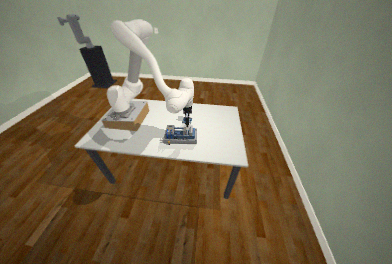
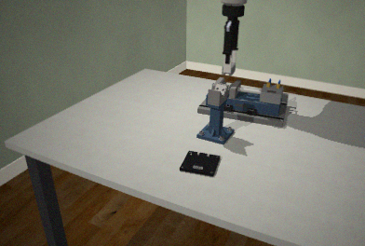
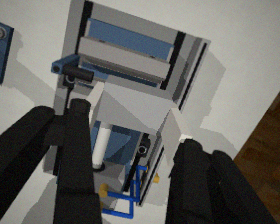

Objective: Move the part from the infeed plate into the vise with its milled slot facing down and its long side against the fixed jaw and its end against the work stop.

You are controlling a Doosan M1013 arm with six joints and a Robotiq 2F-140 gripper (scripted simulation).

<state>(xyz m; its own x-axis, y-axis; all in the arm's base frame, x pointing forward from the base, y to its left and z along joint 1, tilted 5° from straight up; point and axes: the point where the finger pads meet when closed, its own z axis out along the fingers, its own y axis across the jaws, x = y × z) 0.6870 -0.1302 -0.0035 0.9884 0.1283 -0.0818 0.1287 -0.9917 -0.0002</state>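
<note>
I am holding the part point(image 3: 133, 112) clamped in the end effector point(image 3: 136, 165) above the vise point(image 3: 141, 55); a skewed descent risks jamming against the work stop point(image 3: 80, 76).

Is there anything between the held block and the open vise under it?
Nothing visible. The hand holds the block above the vise, and only open air shows between them.

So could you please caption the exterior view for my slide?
Gripper holds the grey block above the open vise.
</note>
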